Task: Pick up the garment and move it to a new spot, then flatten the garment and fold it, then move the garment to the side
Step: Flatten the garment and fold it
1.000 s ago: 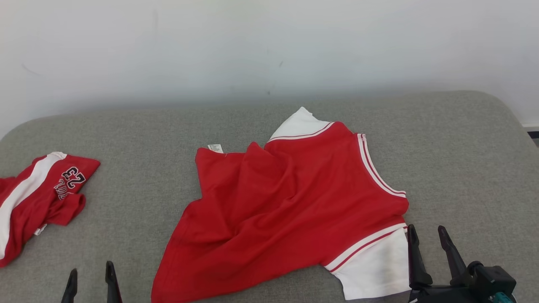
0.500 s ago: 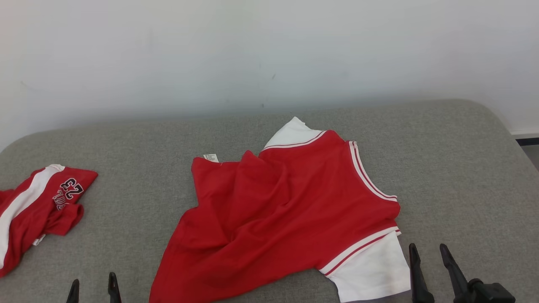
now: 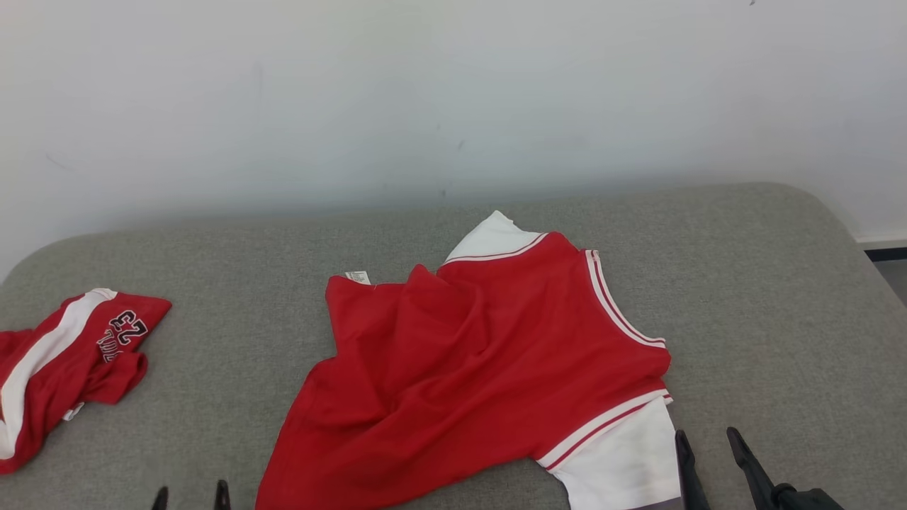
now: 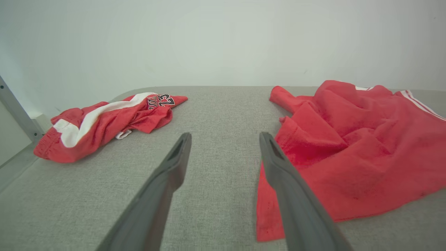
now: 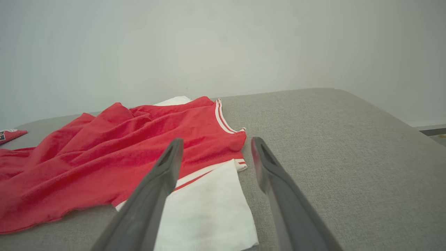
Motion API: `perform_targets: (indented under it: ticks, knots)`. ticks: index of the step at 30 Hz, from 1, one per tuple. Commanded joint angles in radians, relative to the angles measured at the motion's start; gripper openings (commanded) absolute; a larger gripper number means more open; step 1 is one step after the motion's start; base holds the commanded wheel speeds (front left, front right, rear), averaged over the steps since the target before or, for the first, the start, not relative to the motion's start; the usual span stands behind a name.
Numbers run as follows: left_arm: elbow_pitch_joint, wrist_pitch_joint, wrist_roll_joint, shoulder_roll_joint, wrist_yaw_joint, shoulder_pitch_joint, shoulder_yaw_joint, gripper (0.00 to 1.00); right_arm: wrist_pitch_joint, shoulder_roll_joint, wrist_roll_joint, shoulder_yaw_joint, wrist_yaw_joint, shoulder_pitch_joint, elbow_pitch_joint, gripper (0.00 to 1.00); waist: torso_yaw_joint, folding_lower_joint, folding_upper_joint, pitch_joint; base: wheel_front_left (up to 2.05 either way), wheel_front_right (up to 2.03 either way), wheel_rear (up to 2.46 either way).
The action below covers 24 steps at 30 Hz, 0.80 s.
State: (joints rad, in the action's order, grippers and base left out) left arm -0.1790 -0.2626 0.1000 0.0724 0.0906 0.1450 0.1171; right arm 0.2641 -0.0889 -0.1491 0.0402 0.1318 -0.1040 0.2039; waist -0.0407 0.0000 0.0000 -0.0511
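Camera tipped upward; left pincer [image 4: 224, 139] and right pincer [image 5: 216, 142] gape empty over grey cushion [image 3: 765, 297] by white wall [image 3: 453, 92].

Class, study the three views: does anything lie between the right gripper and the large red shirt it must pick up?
Nothing visible does. The right gripper, jaws open, sits right beside the white sleeve of the red shirt, with only grey cushion around it. The other red garment lies far off at the robot's left.
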Motion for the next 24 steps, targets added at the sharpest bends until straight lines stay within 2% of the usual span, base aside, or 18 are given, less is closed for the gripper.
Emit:
perform_targets:
  ticks: [1,6,17,24]
  knots:
    - [-0.012,-0.003,0.005,0.004,0.006,0.013,-0.006,1.0,0.0,-0.009,0.008,0.0,-0.002,-0.009,0.011,1.0,0.003,0.0,0.0,-0.003,0.0,0.0,0.0]
    - [-0.082,-0.003,0.033,0.012,0.034,0.012,-0.076,1.0,0.0,-0.036,0.011,-0.001,-0.002,0.031,0.113,1.0,0.003,0.0,0.0,-0.005,0.0,0.0,0.0]
    - [-0.308,-0.003,0.134,0.046,0.039,-0.111,-0.19,1.0,-0.003,-0.075,-0.012,-0.056,-0.002,0.209,0.464,1.0,0.012,0.0,0.0,0.026,0.0,0.0,0.0]
    - [-0.403,-0.003,0.206,0.069,0.039,-0.194,-0.233,1.0,0.0,-0.073,0.001,-0.066,-0.002,0.294,0.612,1.0,0.013,0.0,0.0,0.047,0.0,0.0,0.0]
